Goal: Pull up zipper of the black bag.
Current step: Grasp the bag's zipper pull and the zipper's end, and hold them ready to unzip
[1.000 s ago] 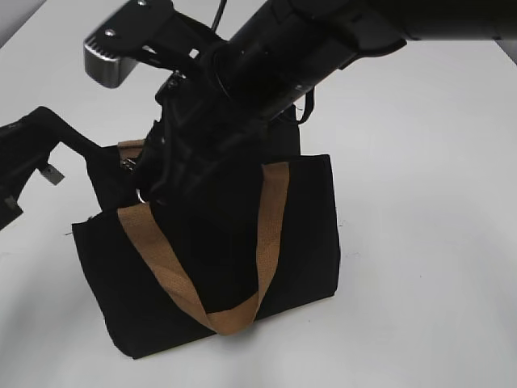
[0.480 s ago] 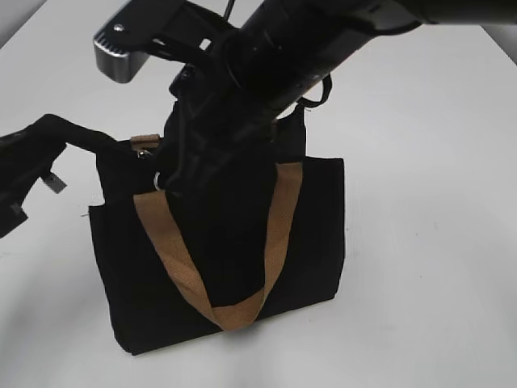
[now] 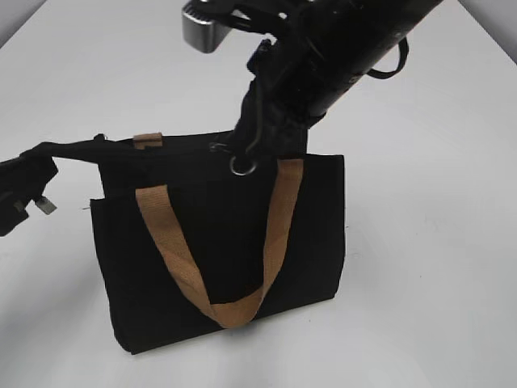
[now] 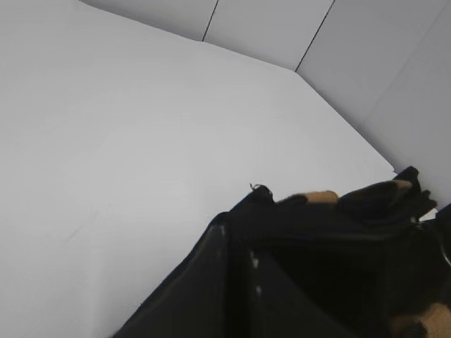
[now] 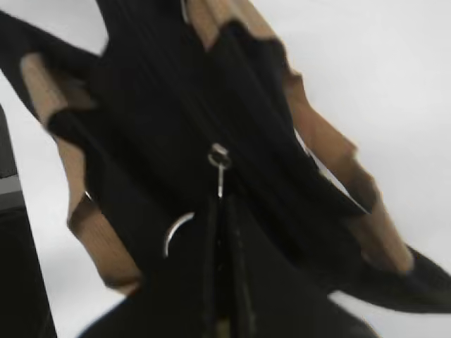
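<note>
Legible markings: none. The black bag [image 3: 218,250] under my right gripper [image 3: 246,149] carries no readable label, brand or number on its front panel or tan handles. My arm housings show no lettering I can make out; the right wrist view is blurred.

so the black bag [image 3: 218,242] stands upright on the table [image 3: 436,242]; its zipper [image 3: 182,145] runs along the top edge; right gripper [image 3: 252,145] sits above the bag's top middle; left gripper [image 3: 28,182] is off the bag's left corner
</note>
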{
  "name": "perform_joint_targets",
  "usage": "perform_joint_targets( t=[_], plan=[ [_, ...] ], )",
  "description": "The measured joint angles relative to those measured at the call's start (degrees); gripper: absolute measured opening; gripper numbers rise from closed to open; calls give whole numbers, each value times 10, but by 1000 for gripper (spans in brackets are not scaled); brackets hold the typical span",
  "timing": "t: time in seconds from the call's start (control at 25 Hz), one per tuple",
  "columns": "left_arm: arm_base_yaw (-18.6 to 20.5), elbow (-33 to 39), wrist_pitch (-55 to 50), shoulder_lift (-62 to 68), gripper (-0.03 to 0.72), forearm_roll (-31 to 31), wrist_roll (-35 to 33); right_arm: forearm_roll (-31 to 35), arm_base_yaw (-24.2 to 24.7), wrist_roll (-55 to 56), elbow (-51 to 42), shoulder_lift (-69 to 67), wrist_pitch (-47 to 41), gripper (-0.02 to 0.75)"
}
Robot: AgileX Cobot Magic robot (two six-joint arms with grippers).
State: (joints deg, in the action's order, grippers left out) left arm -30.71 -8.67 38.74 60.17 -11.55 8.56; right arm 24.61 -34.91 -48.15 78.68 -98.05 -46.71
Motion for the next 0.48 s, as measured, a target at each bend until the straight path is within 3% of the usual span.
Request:
perform_joint_targets(
  t=[0.24, 0.48],
  plan=[
    [1, 0, -12, 0, 1, -8, 0, -40, 63, 36, 0, 6, -45, -1],
    [0, -1, -20, 0, 1, 5, 0, -13, 115, 59, 0, 7, -87, -1]
  ],
)
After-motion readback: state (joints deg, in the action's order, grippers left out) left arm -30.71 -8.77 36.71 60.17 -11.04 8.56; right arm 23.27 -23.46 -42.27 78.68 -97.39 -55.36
